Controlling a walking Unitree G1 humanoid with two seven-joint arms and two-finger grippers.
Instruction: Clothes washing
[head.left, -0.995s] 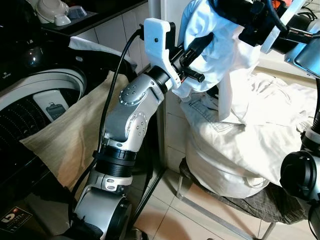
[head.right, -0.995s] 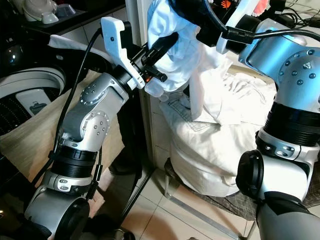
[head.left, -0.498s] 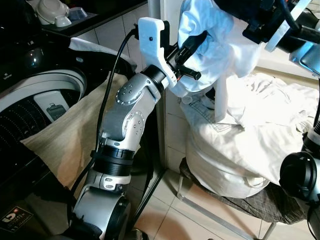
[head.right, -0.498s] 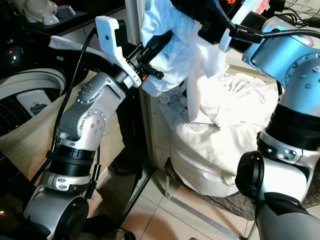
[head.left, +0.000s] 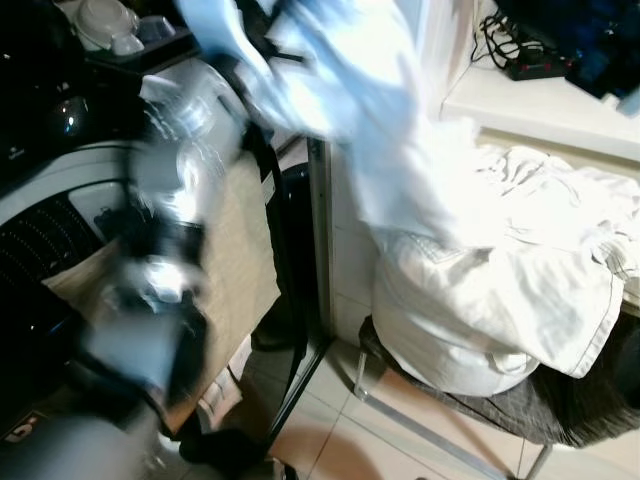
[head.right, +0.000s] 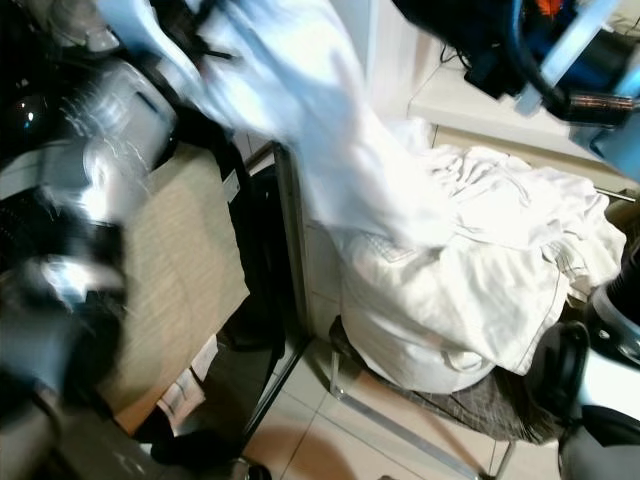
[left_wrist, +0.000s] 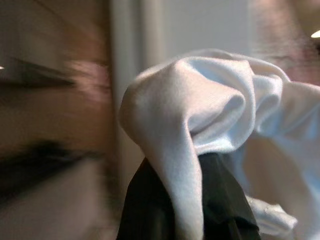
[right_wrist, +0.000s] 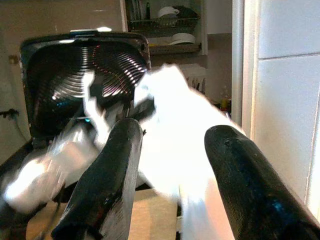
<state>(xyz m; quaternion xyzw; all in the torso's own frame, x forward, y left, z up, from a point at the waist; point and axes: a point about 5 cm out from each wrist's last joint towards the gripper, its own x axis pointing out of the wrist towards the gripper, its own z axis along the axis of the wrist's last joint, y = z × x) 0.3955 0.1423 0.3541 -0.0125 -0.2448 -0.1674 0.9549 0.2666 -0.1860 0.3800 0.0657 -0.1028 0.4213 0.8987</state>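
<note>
A white and light-blue garment stretches, motion-blurred, from the pile of white laundry up toward the washing machine on the left. My left gripper is shut on a fold of this garment, which drapes over its black fingers. The left arm is a blur above the washer. My right gripper is open with nothing between its fingers, looking at the garment and the washer's raised lid. The right arm sits at the top right.
A beige cloth hangs over the washer's side. The laundry pile rests on a stool with a metal frame on a tiled floor. A white counter with a power strip is behind it. Dishes stand on a shelf at upper left.
My left arm has swung fast to the left toward the washer, dragging the garment with it. The right gripper has let go of the garment and pulled back to the upper right.
</note>
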